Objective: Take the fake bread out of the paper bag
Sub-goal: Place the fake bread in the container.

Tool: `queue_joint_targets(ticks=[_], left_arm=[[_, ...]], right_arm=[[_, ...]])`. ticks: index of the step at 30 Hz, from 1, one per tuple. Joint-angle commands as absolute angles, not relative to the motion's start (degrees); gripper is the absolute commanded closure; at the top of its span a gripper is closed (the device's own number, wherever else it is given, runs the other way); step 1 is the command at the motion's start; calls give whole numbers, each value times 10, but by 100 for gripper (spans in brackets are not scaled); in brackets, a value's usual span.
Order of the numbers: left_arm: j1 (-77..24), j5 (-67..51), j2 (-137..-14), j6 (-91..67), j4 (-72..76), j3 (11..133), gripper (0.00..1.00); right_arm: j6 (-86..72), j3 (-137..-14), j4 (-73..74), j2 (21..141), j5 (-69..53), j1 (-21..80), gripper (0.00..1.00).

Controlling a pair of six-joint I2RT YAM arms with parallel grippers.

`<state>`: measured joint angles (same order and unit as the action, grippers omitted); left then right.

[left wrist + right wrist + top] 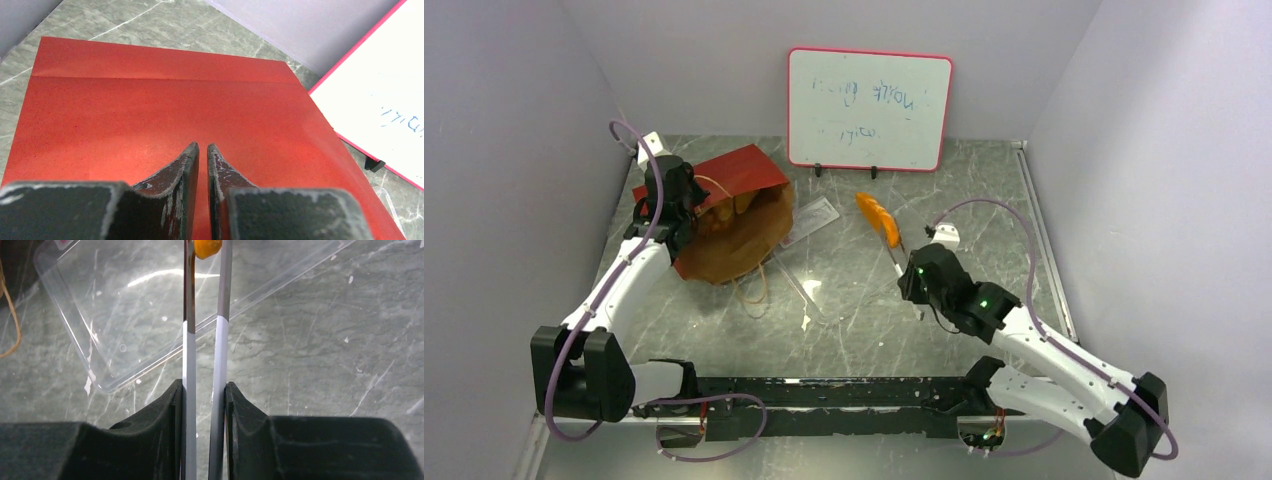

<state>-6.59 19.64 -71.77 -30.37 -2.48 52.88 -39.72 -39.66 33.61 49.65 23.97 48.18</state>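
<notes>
Right hand (pixel 202 390) clenched on tongs (pixel 220 340) pinching orange baguette (pixel 879 218) by its end; we judge it light, rigid, slippery, safer gripped mid-body. Left hand (pixel 202 147) clenched over paper bag (pixel 150 100), hold unclear

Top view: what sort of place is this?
Probably a robot test cell: plain walls box in a marble-patterned table, a scribbled whiteboard at the back, two robot arms at the near edge.

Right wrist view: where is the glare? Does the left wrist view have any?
Right wrist view: a white glare streak crosses the clear plastic tray; the grey-and-white tongs are sharp. Left wrist view: none; the red paper bag looks matte.
</notes>
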Motion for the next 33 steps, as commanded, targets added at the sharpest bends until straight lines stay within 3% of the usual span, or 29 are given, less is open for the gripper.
queue_joint_targets(ticks=[1,11,17,20,25,30,33], left_arm=[[-69,186,-703,-299,-18,547,93],[-69,180,-706,-301,-15,548,93],[-69,182,-704,-297,-15,548,93],[-69,183,-701,-298,-17,545,93],[-69,180,-699,-301,-17,538,93],[-69,181,-694,-301,-19,537,93],[-69,181,-693,-300,-21,538,93]], right_arm=[[-330,-377,239,486,129,394,100],[-309,-333,191,487,-30,249,100],[-306,-328,197,496,-52,205,100],[-306,-326,204,502,-48,194,81],[-308,-315,204,527,-49,168,63],[-306,-305,195,534,-68,137,53],[-307,-302,195,534,-75,126,52]])
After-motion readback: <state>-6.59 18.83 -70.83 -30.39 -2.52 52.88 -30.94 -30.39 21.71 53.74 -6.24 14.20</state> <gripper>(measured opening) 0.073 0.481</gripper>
